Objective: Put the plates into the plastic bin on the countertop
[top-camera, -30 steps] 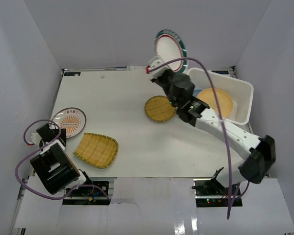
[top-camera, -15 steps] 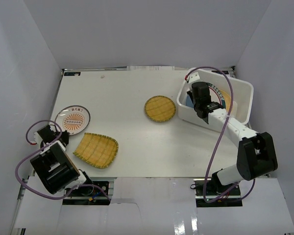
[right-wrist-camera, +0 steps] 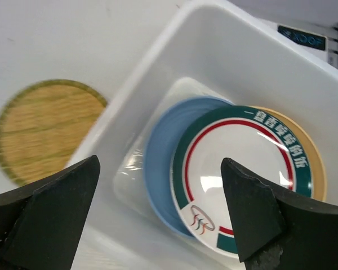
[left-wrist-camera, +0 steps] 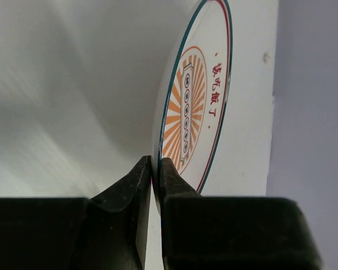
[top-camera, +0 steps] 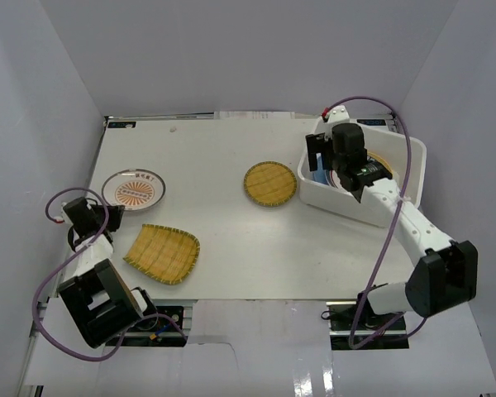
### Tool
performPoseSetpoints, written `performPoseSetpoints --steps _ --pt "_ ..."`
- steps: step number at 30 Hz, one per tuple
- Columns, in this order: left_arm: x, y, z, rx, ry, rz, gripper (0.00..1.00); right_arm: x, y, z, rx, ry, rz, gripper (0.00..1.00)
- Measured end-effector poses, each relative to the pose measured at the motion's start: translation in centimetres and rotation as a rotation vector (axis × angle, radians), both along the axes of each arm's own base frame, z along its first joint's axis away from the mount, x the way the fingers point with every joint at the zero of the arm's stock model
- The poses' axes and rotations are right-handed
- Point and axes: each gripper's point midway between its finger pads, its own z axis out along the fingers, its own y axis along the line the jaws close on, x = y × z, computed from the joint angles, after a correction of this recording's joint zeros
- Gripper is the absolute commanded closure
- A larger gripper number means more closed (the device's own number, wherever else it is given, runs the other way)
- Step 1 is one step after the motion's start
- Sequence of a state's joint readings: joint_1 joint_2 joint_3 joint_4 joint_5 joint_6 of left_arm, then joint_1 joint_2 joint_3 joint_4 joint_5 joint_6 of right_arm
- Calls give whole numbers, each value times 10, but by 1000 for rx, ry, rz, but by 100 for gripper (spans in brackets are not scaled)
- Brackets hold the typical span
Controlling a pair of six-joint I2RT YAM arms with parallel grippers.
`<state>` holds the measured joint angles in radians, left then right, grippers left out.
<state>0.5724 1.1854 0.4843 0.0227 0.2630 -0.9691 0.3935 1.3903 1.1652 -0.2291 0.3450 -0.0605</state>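
Left hand [left-wrist-camera: 155, 169] pinches rim of sunburst plate [left-wrist-camera: 194, 107]; squarish woven plate [top-camera: 162, 253] near. Right hand [right-wrist-camera: 160, 180] spread above bin [right-wrist-camera: 158, 62]; round woven plate [top-camera: 269, 183] beside.

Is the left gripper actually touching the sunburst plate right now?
Touching. The left wrist view shows the left gripper with both fingers pinched on the near rim of the sunburst plate, with no gap on either side.
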Motion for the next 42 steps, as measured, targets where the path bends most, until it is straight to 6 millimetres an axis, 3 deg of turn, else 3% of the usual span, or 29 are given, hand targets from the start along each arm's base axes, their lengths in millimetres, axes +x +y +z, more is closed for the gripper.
performPoseSetpoints --steps 5,9,12,16,21,25,26,27,28,29,30,31,32,34,37,42 --pt "24 -23 49 67 -118 -117 100 -38 46 73 314 -145 190 2" --pt "32 -54 84 102 -223 -230 100 -80 107 97 519 -157 406 8" --pt "33 -90 104 85 -301 -353 100 -99 155 89 611 -78 528 10" --pt "24 -151 121 -2 -394 -563 100 -111 204 52 680 91 614 10" --pt "2 -211 129 -102 -442 -779 100 -107 220 17 716 215 591 10" --pt "-12 -242 139 -140 -483 -913 100 -107 225 12 750 243 584 2" --pt "-16 -248 141 -146 -492 -941 100 -107 226 12 758 245 583 13" --pt "-18 -253 143 -150 -498 -963 100 -106 226 13 766 243 580 30" --pt "-21 -257 144 -152 -505 -982 92 -105 226 14 767 238 581 72" --pt "-23 -259 146 -153 -512 -998 63 -104 226 15 776 234 573 86" --pt "-24 -262 144 -139 -515 -1019 47 -104 225 16 803 239 550 92" --pt "-25 -262 142 -143 -506 -1023 35 -107 227 24 837 232 572 92" --pt "-25 -263 140 -141 -501 -1032 16 -108 221 29 841 213 563 92" --pt "-29 -266 143 -132 -504 -1073 2 -107 204 35 847 184 525 92" --pt "-42 -275 164 -87 -560 -1180 2 -84 155 45 851 107 391 92" --pt "-90 -306 206 36 -731 -1442 2 -39 34 74 839 -98 94 92"
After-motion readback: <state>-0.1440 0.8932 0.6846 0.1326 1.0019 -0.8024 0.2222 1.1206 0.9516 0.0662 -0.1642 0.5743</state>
